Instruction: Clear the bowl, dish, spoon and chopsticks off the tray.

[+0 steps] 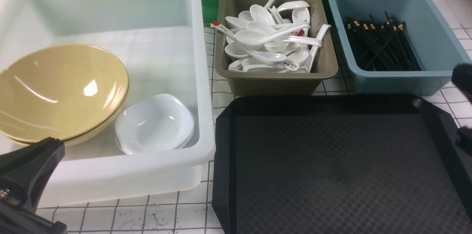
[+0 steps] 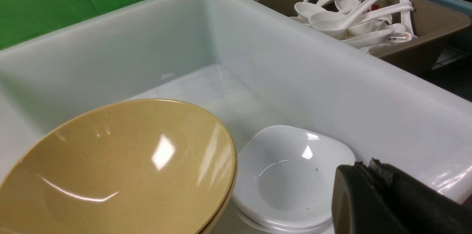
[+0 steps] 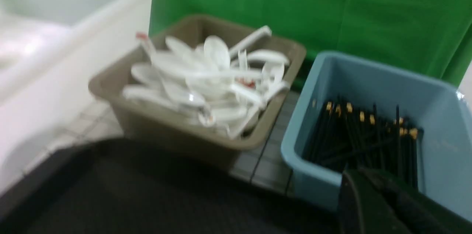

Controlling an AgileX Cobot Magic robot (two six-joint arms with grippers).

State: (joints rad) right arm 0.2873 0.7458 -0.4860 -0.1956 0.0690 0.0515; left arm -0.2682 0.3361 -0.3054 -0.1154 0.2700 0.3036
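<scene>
Nearest the camera: left gripper (image 2: 372,164), closed, gripping nothing, low at near-left corner of white tub, fingers angled inward. In white tub (image 1: 204,116), left: yellow bowl (image 1: 62,90), tilted on another; probably heavy, rigid, slick; best pinched at rim. Beside it: white dish (image 1: 155,123), stacked, likely light, chippable; edge grip. Centre: spoons (image 1: 261,38), heaped, smooth, brittle-looking; handle grip. Right: chopsticks (image 1: 383,42), thin, stiff, apt to roll; mid-length grip. Far right: right gripper (image 3: 365,175), nearly closed, beside black tray (image 1: 343,160).
</scene>
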